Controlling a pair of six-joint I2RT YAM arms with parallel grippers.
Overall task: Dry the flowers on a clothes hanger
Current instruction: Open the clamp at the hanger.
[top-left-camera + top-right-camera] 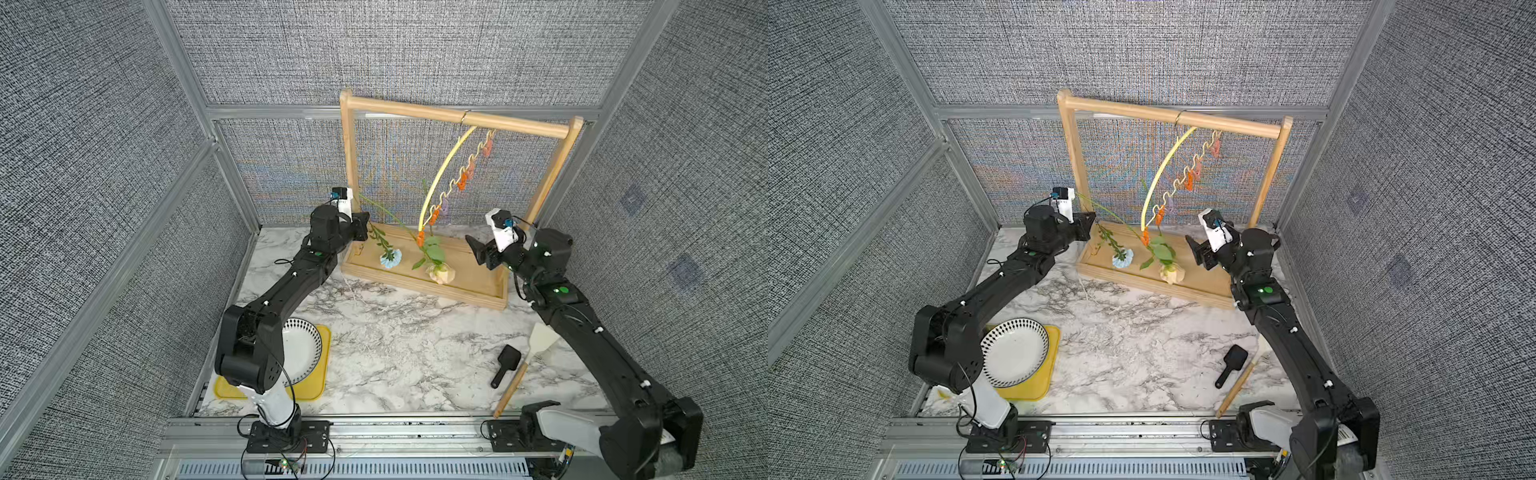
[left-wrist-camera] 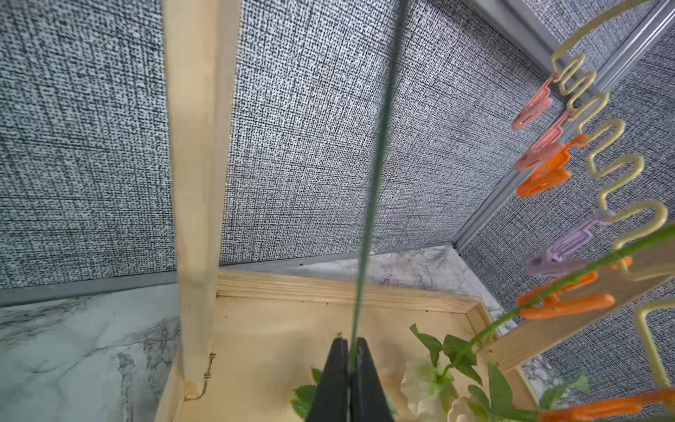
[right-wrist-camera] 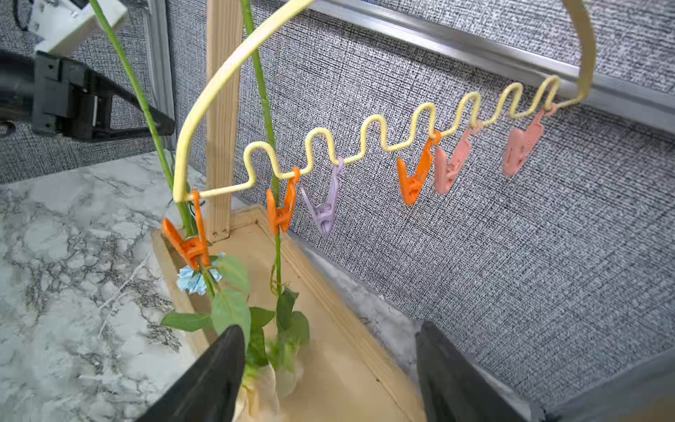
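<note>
Your tightest edge is on the left: the wooden rack (image 1: 415, 109) has its left upright just beside the left gripper (image 1: 365, 227), and its raised base rim runs under both grippers. The marble table (image 1: 395, 353) in front of the rack is your widest open ground.

The clothes hanger (image 3: 222, 65) hangs by its hook from the rack's top bar and slants down, with its low end toward the left gripper. That gripper is pressed together on the thin green stem of the light-blue flower (image 1: 390, 259), whose bloom hangs just below its tips, over the base. The right gripper (image 1: 477, 249) stands spread and holds nothing, near the hanger's low end but apart from the clips.

2 stems sit in the 2 lowest orange clips (image 1: 420, 239), and the pale yellow rose (image 1: 440, 272) hangs low beneath them. Higher up the wavy bar hang 4 free clips (image 3: 412, 182): 1 purple, 1 orange, 2 pink.

Well apart from the rack are a plate (image 1: 305, 349) on a yellow tray (image 1: 320, 386), a black scoop (image 1: 508, 359) and a spatula (image 1: 540, 340).
</note>
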